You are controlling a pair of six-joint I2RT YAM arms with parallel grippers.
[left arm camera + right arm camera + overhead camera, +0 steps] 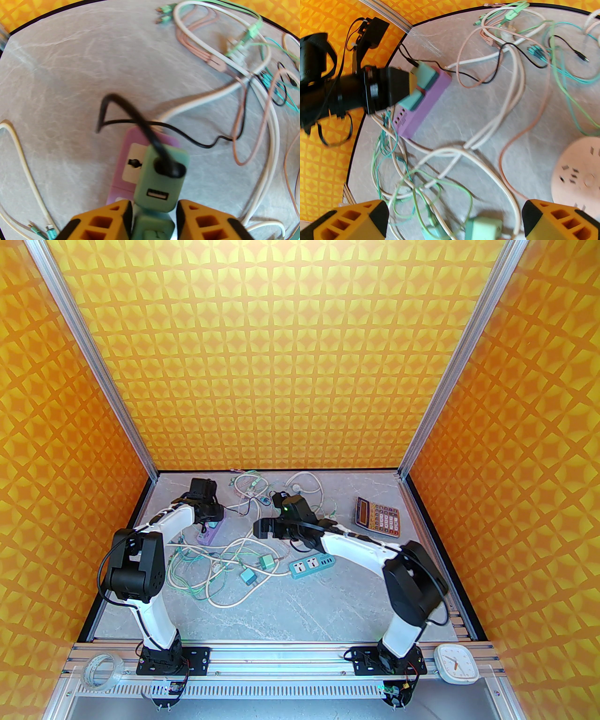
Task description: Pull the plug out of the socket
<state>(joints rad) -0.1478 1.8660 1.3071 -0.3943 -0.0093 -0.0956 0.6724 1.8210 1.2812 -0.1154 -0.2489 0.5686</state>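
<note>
Green plug point(153, 226), seated in the purple socket strip point(127, 145) at the far left of the surface point(70, 82), clamped in the left pincer point(154, 212); with the right pincer point(454, 211) gaping wide and well apart, the unheld strip may lift with the plug, or the neighbouring adapter point(161, 178) snag
</note>
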